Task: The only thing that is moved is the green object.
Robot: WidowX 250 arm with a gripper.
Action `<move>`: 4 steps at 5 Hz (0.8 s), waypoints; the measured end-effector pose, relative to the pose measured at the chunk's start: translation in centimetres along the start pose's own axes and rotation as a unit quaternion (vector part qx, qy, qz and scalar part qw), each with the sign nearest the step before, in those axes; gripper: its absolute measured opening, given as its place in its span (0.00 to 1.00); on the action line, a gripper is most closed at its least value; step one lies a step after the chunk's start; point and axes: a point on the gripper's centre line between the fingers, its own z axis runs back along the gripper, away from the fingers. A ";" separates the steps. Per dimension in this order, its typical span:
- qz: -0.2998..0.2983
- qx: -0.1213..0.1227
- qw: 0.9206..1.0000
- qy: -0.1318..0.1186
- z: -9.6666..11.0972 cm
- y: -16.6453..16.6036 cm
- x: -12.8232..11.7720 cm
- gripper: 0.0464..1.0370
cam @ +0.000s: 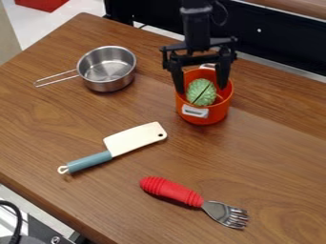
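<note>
So closest to the camera there's a fork with a chunky ribbed red handle (172, 190), lying at an angle on the wooden counter (280, 157), its metal tines toward the lower right. A bit further back, to the left, is a cleaver (135, 139) with a pale blade and a blue-gray handle, flat on the wood, blade end pointing up and to the right. Behind that, on the right, sits an orange pot (204, 115), and the green object (202, 92), a bumpy roundish thing with a dark line across it, is down inside it. The tool (202, 89) hangs right over the pot, fingers spread wide on either side of the green thing, gripping nothing. Further left there's a shiny metal saucepan (107, 69), thin handle pointing left.
</note>
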 end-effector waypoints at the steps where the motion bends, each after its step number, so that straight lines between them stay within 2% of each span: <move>1: -0.013 -0.010 0.996 -0.092 2.6 1.2 0.2 0.96; 2: -0.008 -0.020 0.993 -0.112 3.6 2.4 1.3 0.96; 3: -0.015 -0.006 0.993 -0.121 3.4 3.6 1.8 0.96; 4: -0.046 0.009 0.992 -0.120 3.1 3.7 0.2 0.96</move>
